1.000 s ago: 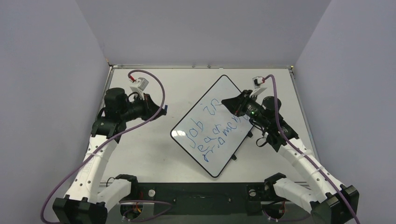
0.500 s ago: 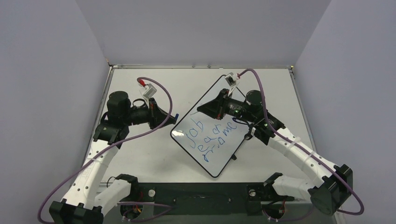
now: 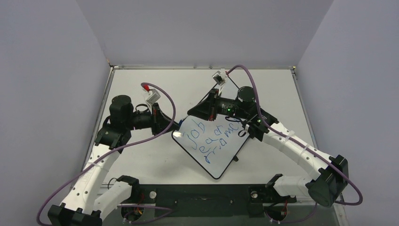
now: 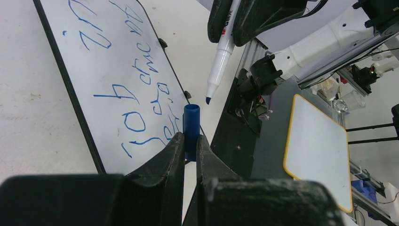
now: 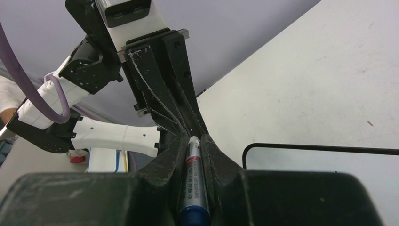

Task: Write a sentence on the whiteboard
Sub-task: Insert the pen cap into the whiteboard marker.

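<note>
Flat at the middle of a white tabletop point(image 3: 141, 155): a large white rectangular whiteboard point(image 3: 227, 157) with rounded corners and a thin black border, turned corner-on, one corner at 12 o'clock and the opposite one at 6 o'clock in the top view. Across its face, the sentence point(image 3: 209, 140), wobbly blue handwritten marker lettering in several lines (first word roughly "job", the rest too unsteady to read). At the board's 9 o'clock corner, the left gripper point(image 3: 169, 125), pointing toward 3 o'clock, jaws drawn almost together on a short blue cylindrical plastic marker cap point(image 4: 191, 121), pinched by its lower part with the open end sticking out past the fingertips. Over the board's 10 o'clock edge, the right gripper point(image 3: 194, 112), pointing toward 9 o'clock and facing the other, jaws squeezed tight around a slim white marker point(image 5: 193, 172) with a blue end, barrel lying lengthwise between the fingers. In the left wrist view, the marker's dark blue tip close to the cap's open end at about 1 o'clock from it, apart and not touching.
</note>
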Available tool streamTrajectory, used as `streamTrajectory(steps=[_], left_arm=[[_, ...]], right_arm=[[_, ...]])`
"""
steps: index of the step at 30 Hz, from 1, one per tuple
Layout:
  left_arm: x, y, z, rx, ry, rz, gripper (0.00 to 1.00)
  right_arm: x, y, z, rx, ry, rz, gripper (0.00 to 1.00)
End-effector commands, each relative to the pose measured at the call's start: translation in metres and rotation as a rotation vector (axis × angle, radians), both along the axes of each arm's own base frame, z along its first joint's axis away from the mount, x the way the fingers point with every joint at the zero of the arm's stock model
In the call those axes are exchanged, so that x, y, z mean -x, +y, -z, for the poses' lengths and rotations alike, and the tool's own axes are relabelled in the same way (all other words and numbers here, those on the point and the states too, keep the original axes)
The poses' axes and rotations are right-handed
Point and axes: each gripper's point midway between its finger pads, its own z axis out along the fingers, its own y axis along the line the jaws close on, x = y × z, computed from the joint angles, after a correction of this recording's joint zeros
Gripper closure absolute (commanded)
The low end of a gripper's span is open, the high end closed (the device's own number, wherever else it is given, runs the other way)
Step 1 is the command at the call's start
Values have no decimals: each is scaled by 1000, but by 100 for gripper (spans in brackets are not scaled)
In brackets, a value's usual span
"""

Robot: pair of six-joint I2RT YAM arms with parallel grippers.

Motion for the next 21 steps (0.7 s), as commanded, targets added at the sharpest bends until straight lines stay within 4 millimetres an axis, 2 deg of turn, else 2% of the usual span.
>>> streamTrajectory(steps=[1,11,21], left_arm=[[6,-2,-12,21,-79,37,100],[9,-2,-13,24,-87,44,100],[10,-3,-12,24,-85,45,100]], right_arm=[[9,6,-31,-59,-68,-47,100],[5,5,-20,-10,-69,-20,100],[0,4,-17,2,-64,11,100]])
